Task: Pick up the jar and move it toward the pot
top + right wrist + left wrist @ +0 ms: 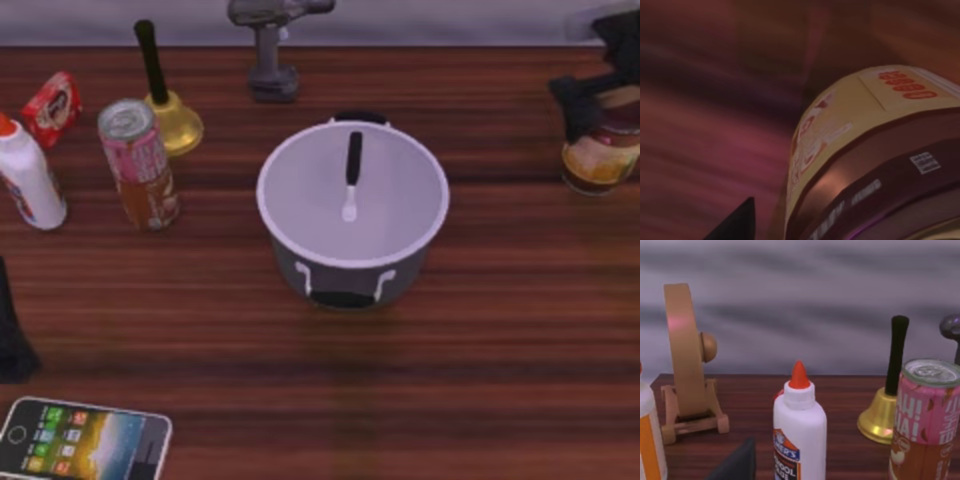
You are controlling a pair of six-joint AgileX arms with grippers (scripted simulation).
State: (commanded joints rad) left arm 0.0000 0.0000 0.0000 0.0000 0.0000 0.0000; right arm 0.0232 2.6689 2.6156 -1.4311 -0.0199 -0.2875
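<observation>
The jar [598,160], squat with a yellow-tan label and dark lid, stands at the table's far right edge. My right gripper [603,115] hangs over it from above. In the right wrist view the jar [865,130] fills the lower right of the picture, and one dark fingertip [737,222] shows beside it with a gap of table between them. The pot [400,190], large and dark grey with a pale lid and black bar handle, sits mid-table, well to the left of the jar. My left gripper [12,340] is parked at the left edge.
At the back left stand a pink drink can [140,165], a white glue bottle [30,185], a brass bell [165,100] and a red box [50,105]. A drill [272,50] lies behind the pot. A phone [80,440] lies front left.
</observation>
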